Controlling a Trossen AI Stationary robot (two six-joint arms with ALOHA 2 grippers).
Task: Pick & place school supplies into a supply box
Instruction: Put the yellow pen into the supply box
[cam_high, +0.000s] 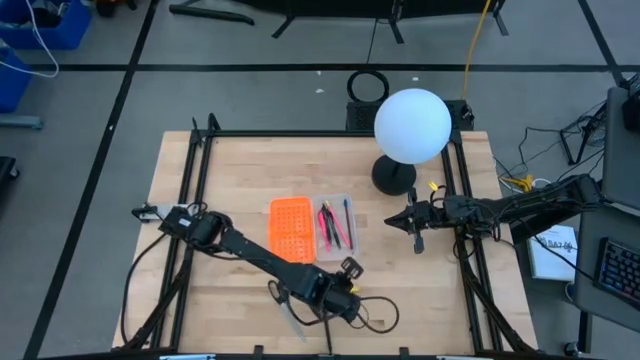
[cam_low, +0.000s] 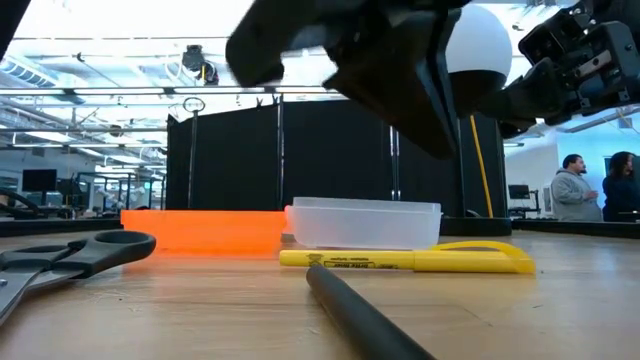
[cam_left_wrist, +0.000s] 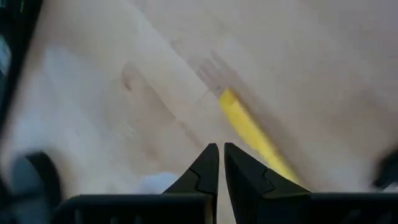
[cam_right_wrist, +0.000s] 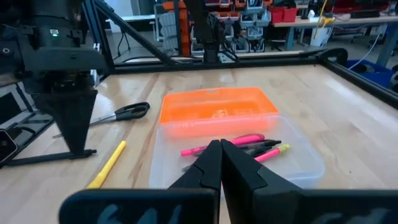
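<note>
The supply box lies open mid-table: an orange half (cam_high: 292, 228) and a translucent tray (cam_right_wrist: 305, 168) with pink and black pens (cam_right_wrist: 239, 142) inside. A yellow highlighter (cam_left_wrist: 249, 132) lies on the wood just near of the tray. Left of it lie black-handled scissors (cam_right_wrist: 124, 112), and a black pen (cam_low: 365, 318) lies by the near edge. My left gripper (cam_left_wrist: 219, 149) hovers over the highlighter, pointing down, shut but for a thin slit, with nothing between its fingers. My right gripper (cam_high: 415, 238) waits shut, right of the tray.
A white globe lamp (cam_high: 412, 125) stands on a black base (cam_high: 393, 177) at the far right of the table. Black frame rails (cam_high: 195, 180) run along both table sides. A black cable (cam_high: 375, 315) loops on the wood near the left gripper. People stand in the room beyond.
</note>
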